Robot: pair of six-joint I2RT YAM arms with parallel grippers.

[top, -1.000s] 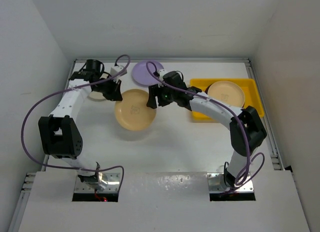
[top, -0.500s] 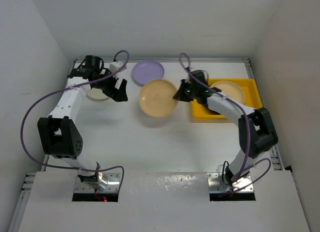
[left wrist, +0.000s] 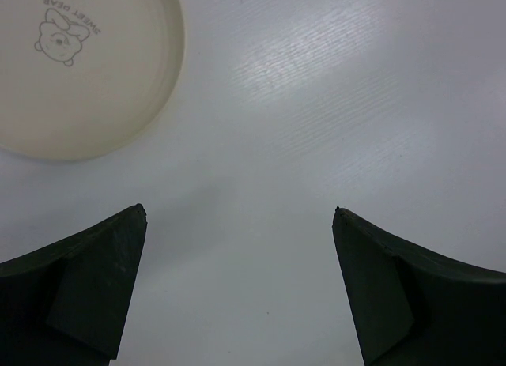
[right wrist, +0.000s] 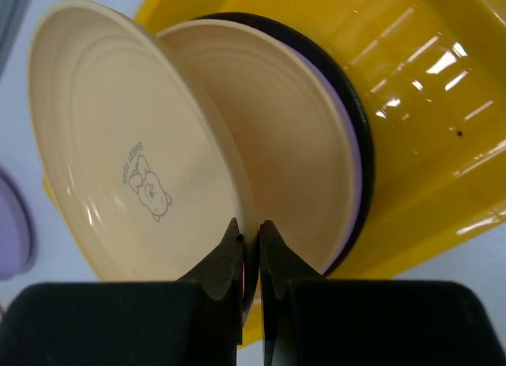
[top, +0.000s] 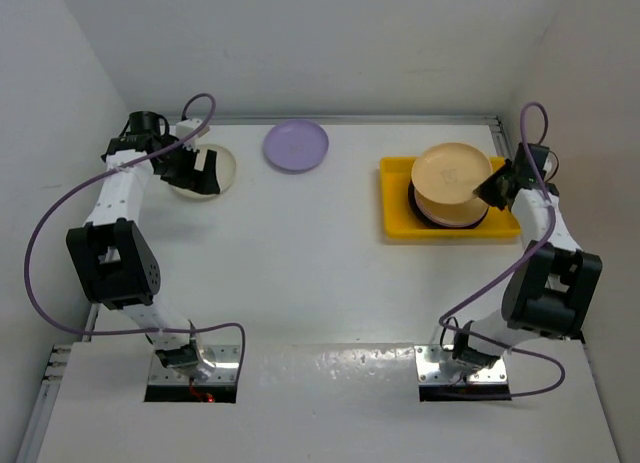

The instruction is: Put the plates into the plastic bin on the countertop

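Pale orange round plastic plate (right wrist: 134, 160), held tilted over the shallow yellow plastic bin (top: 398, 229).
Its near rim is pinched in the right tool (right wrist: 250, 238), and the stack of plates (right wrist: 292, 145) lies directly beneath, so lowering and letting go looks next. The left tool (left wrist: 239, 217), spread wide, hovers beside the round cream plate (left wrist: 79, 66) on the white counter (left wrist: 356, 105).

I look down on a bare white back wall (top: 330, 43), left wall (top: 50, 103) and right wall (top: 590, 103). They box in a matte white countertop (top: 320, 283) with a thin metal edge (top: 400, 118). The light is soft and even. A glossy white panel (top: 330, 378) lies nearest.
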